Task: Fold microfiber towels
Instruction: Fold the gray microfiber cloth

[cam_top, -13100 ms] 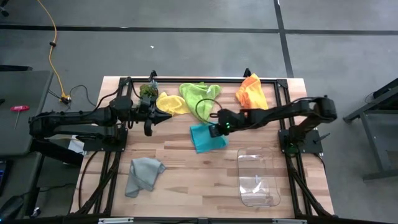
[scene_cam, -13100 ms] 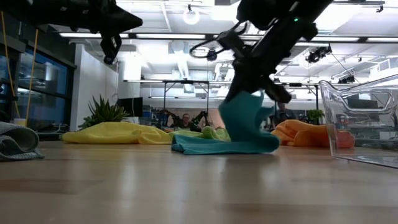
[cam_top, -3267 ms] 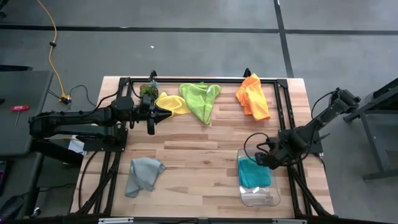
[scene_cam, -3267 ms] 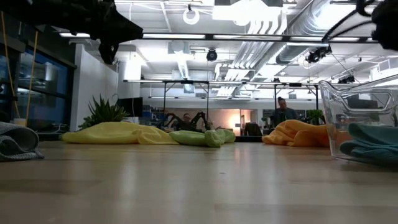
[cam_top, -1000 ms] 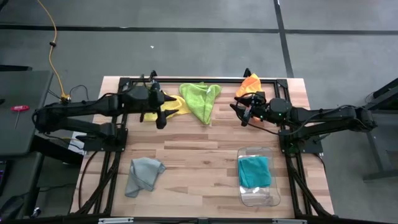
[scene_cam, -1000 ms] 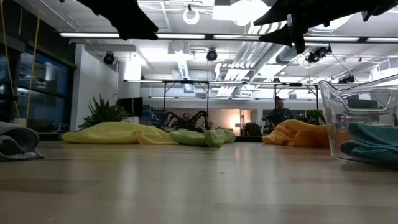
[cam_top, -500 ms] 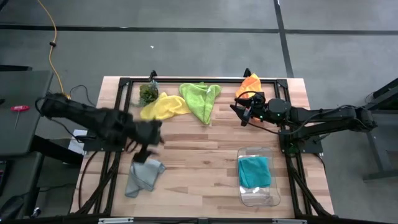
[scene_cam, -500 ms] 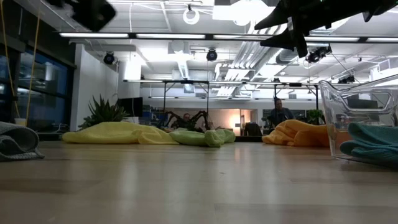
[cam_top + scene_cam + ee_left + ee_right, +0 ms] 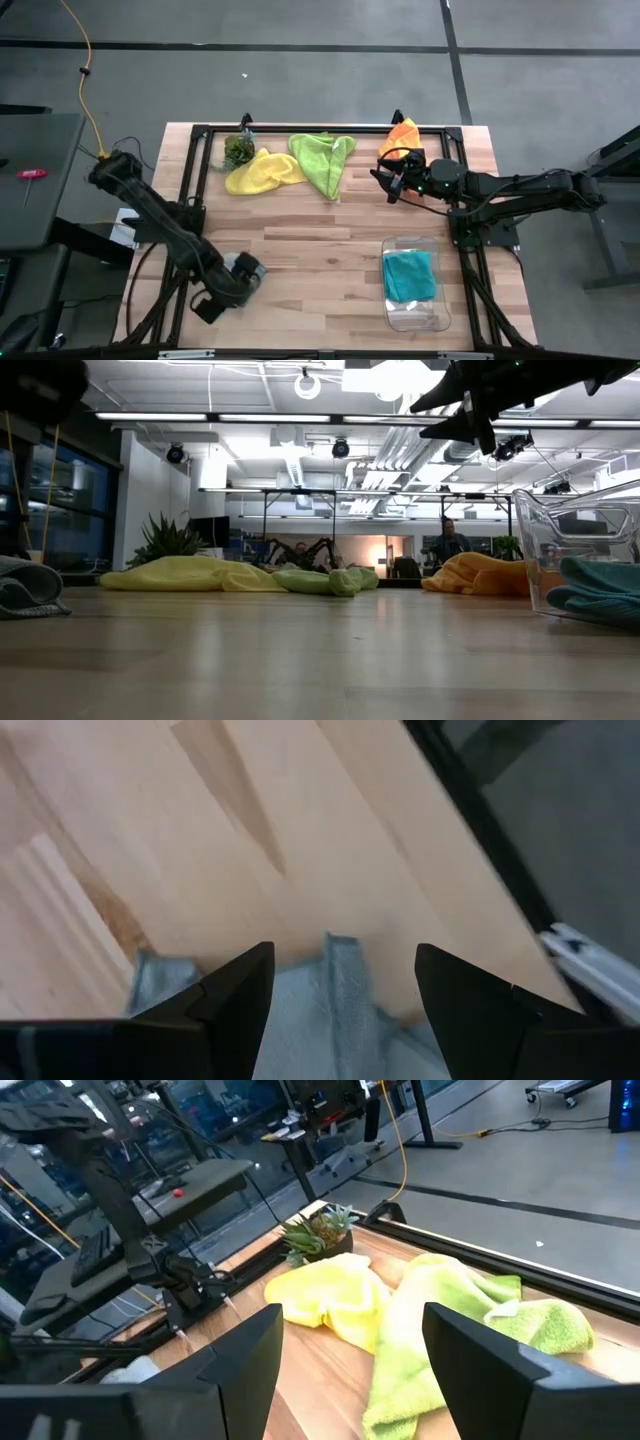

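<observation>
grey towel (image 9: 335, 1020) below left claw (image 9: 340, 1005) fingers

Table (image 9: 320, 240) of smooth pale wood planks; grey towel (image 9: 330, 1020) seemingly nubby cloth; bin (image 9: 412, 300) clear glossy plastic.

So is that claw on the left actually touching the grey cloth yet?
Cannot tell. In the left wrist view the left gripper stands open directly over the grey towel, but no gap or contact shows. In the high view the arm hides it.
</observation>
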Available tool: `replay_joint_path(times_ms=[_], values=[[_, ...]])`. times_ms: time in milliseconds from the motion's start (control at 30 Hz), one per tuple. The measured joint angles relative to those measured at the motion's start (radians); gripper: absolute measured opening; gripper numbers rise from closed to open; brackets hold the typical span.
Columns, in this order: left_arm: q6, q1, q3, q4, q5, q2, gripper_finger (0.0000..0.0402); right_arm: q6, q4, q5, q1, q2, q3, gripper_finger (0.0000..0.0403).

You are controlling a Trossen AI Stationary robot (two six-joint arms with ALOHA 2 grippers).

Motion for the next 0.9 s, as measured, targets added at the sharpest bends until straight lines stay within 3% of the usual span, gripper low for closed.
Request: replay_joint_path(times_ms=[200, 300, 533, 900], values=[[0.031, 0.025, 0.000, 0.020, 0.104, 0.103, 0.0234, 0.000, -0.040, 0.000, 0.000, 0.000, 0.000, 0.0233], [0.083, 0.019, -0.016, 0.030, 0.105, 0.123, 0.0232, 0.000, -0.055, 0.000, 0.000, 0.000, 0.000, 0.0233], [0.049, 0.034, -0.096, 0.118, 0.153, 0.130, 0.0208, 0.000, -0.070, 0.000, 0.000, 0.000, 0.000, 0.0233], [0.051, 0.032, -0.100, 0.149, 0.161, 0.165, 0.0175, 0.000, -0.097, 0.000, 0.000, 0.000, 0.000, 0.0233]])
